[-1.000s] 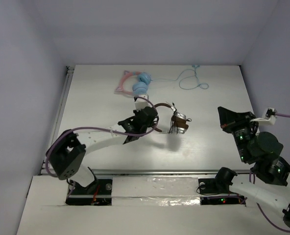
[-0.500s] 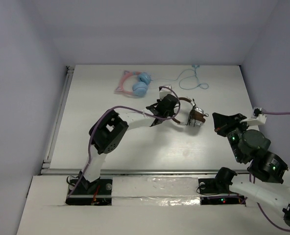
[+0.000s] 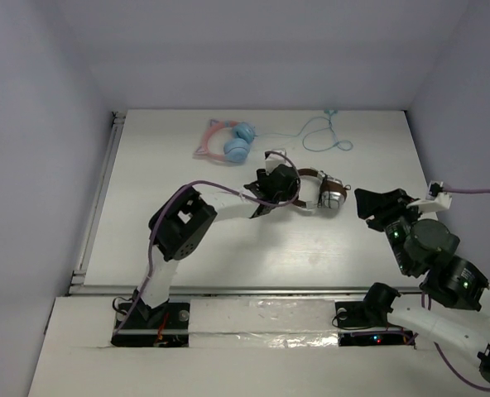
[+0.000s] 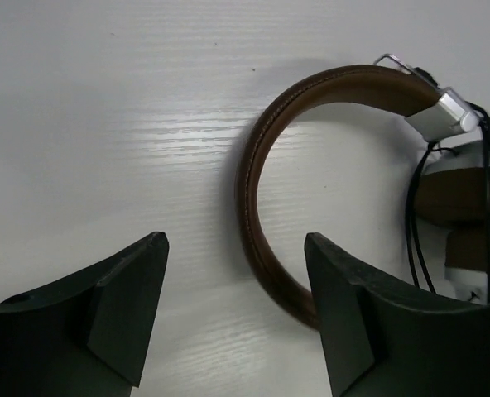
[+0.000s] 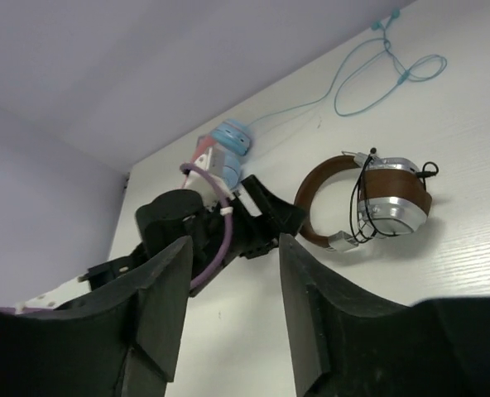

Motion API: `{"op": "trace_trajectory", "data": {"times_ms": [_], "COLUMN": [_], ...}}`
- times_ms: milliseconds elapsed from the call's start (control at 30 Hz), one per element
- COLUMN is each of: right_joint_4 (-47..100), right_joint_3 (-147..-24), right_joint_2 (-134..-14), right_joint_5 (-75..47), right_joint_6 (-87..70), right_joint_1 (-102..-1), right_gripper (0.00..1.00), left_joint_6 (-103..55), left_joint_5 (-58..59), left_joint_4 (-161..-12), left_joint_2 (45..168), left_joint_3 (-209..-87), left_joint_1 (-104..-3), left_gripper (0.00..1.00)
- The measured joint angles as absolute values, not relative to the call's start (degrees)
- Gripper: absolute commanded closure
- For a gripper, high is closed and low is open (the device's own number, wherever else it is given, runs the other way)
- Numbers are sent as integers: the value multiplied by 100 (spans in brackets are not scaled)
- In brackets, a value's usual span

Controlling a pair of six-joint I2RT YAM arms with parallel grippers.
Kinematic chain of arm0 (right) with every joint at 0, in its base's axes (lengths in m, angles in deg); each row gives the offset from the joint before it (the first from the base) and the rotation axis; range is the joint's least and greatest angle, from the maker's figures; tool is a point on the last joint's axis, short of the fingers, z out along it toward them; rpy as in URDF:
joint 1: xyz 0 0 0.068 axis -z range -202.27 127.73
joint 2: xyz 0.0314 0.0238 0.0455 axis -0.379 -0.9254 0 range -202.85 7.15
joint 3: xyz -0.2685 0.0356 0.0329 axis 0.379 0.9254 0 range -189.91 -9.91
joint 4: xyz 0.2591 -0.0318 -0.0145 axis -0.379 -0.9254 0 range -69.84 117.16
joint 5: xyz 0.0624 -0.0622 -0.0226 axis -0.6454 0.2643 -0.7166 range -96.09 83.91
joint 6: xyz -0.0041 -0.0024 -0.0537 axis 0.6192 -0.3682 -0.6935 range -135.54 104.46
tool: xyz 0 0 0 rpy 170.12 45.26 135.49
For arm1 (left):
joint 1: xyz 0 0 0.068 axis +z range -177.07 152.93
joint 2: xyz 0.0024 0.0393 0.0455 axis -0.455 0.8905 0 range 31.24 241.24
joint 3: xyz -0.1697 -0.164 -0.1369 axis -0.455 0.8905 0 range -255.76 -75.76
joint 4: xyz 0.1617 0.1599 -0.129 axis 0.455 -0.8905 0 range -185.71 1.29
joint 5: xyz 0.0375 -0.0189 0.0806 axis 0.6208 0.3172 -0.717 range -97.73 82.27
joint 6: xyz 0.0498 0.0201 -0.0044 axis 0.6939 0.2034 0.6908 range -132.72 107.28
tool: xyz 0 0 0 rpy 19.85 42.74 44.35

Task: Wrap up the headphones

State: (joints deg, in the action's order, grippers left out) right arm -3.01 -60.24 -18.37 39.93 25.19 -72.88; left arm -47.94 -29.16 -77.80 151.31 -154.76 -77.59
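The headphones (image 3: 332,198) lie on the white table right of centre. Their brown headband (image 4: 252,186) curves toward my left gripper. The silver cups (image 5: 391,211) sit together with the thin black cable (image 4: 414,227) looped around them. My left gripper (image 3: 295,192) (image 4: 235,241) is open and low over the table. The headband's lower curve runs between its fingers and disappears behind the right finger. My right gripper (image 3: 362,201) (image 5: 232,248) is open and empty, hovering just right of the cups and pointing at them.
Pink cat-ear headphones with light blue cups (image 3: 228,142) (image 5: 227,145) lie at the back of the table. Their pale blue cable (image 3: 324,136) (image 5: 386,70) trails right toward the back wall. The table's (image 3: 228,256) raised left edge runs along the wall.
My left gripper carried the headphones right and toward the back, then opened and let the headband go. My right gripper opened in place.
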Motion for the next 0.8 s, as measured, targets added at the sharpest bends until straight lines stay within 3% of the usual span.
{"op": "trace_trajectory", "data": {"times_ms": [33,167,367,800], "right_joint_4": [-349,-518,-763,-1281], "right_joint_3": [-6070,-6367,-7077,-7661], "right_joint_2": [-1817,-1645,-1339,-919], "right_joint_5": [3995,3991,4069,3888], "right_joint_6": [2510,2460,2409,2381], "right_joint_1": [-7288,-7288,-7288,-7288], "right_gripper": [43,0,0,0], "left_joint_6": [-4764,-4567,-4250,-4121], "left_joint_5": [-2914,-2888,-2879,-2877], "left_joint_4": [-7740,-7563,-7091,-7148], "left_joint_2": [14978,14076,12200,8253], "left_joint_3": [-15339,-14875,-14397,-12515], "left_joint_1": [-7759,-7772,-7831,-7848], "left_gripper": [28,13,1,1]}}
